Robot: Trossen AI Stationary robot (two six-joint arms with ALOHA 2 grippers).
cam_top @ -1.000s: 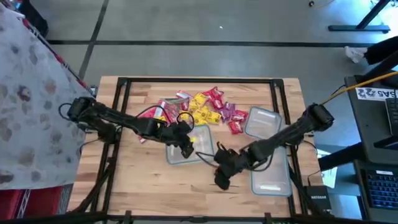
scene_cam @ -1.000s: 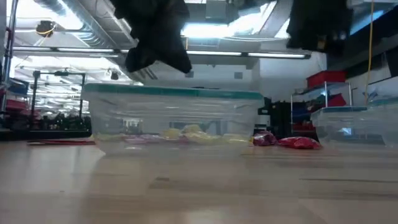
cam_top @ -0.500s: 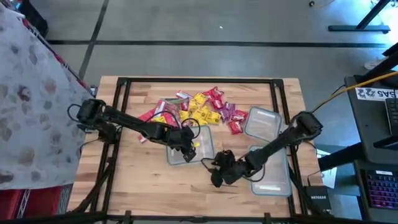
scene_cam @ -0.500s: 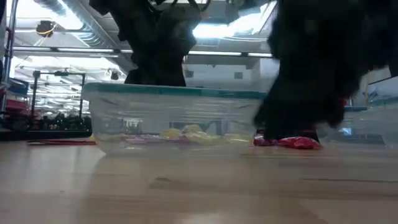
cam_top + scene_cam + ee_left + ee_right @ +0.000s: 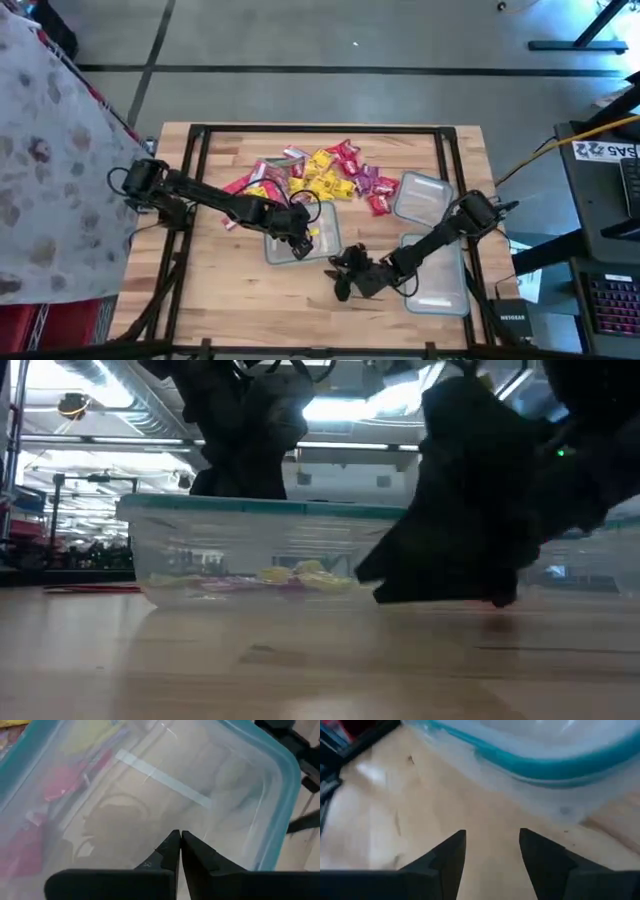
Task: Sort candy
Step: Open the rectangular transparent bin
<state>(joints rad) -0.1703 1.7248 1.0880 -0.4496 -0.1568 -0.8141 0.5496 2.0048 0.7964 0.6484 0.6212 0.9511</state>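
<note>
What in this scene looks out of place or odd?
Most candy lies in a loose heap on the table, not in a container. One container holds a few pieces; the other two look empty. Nothing seems damaged.

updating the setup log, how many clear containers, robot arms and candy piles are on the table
clear containers: 3 (middle, far right, near right)
robot arms: 2 (left gripper, right gripper)
candy pile: 1
total: 6
</note>
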